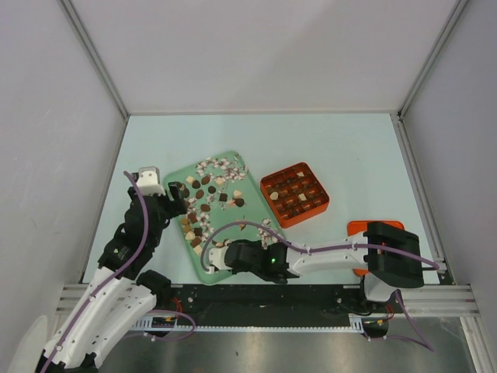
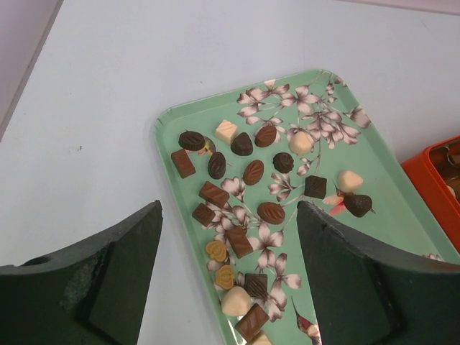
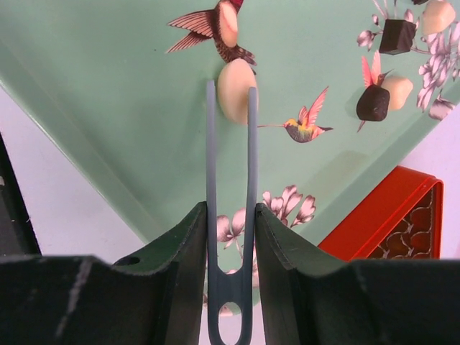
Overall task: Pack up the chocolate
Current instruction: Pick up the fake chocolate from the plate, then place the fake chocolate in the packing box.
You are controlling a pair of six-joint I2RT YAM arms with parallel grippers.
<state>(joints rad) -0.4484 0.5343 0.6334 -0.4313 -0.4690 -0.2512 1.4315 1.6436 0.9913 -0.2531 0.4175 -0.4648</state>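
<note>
Right gripper (image 3: 231, 215) clamped on grey tweezers (image 3: 230, 284), prongs apart. Target is the cream oval piece (image 3: 234, 90), dead ahead at the prong tips. Its long axis runs roughly in line with the prongs, so they straddle its narrow width; can't tell if they touch. It sits at the near end of the green tray (image 3: 108, 93), so the right arm is nearer. Left gripper (image 2: 228, 215) wide apart, empty, over the tray's left side. Other chocolate (image 2: 253, 172) is mostly dark, some cream, scattered on the tray. Orange box (image 1: 295, 194) just right.
</note>
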